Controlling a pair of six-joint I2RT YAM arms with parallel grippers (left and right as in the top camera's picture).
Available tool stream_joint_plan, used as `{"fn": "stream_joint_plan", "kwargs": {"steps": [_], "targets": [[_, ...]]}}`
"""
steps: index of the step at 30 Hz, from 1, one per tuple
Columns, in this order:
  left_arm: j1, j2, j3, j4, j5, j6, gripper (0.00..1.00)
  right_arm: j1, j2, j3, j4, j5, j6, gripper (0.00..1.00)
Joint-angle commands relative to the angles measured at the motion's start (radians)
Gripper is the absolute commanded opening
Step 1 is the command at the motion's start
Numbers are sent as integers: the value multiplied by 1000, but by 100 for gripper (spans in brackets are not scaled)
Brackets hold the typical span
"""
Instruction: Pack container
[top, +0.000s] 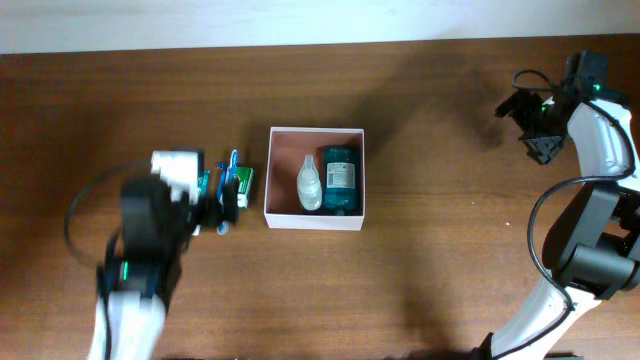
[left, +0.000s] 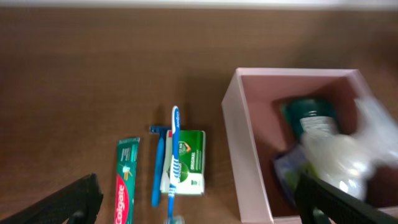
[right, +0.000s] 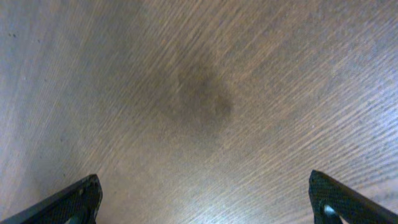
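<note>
The container (top: 315, 133) is a square shallow box with white walls and a reddish-brown inside, at the table's middle. In it lie a clear bottle (top: 310, 184) and a teal bottle (top: 341, 178); both also show in the left wrist view, the clear one (left: 348, 155) and the teal one (left: 309, 117). Left of the container (left: 244, 155) lie a Colgate toothpaste (left: 125, 186), a blue razor (left: 158, 163), a blue toothbrush (left: 173, 158) and a small green-and-white carton (left: 193, 163). My left gripper (top: 205, 210) is open and empty above these items. My right gripper (top: 532, 125) is open and empty, far right over bare wood.
The table (top: 450, 250) is dark brown wood, with its back edge against a white wall (top: 300, 20). The right wrist view shows only wood grain (right: 199, 106).
</note>
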Motion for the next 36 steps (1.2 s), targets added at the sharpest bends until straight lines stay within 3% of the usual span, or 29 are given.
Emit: {"fn": "stream_joint_plan", "kwargs": {"steps": [1,8,10,13,15,16,21,36], "targets": [[3,276,147,-14,-10,29,100,-5,-1,3,1,13,-6,99],[3,497,192,-3,-10,29,98,-5,-1,3,1,13,-6,99],[3,515,191,-10,-10,29,91,-5,-1,3,1,13,-6,99],[2,525,191,-11,-11,29,70,-5,-1,3,1,13,-6,99],[2,527,191,-7,-12,29,62,-5,-1,3,1,13,-6,98],[2,529,191,-3,-11,29,48,-5,-1,3,1,13,-6,99],[2,549,191,26,-11,29,2,-5,-1,3,1,13,-6,99],[-7,575,191,46,-11,29,1,-5,-1,3,1,13,-6,99]]}}
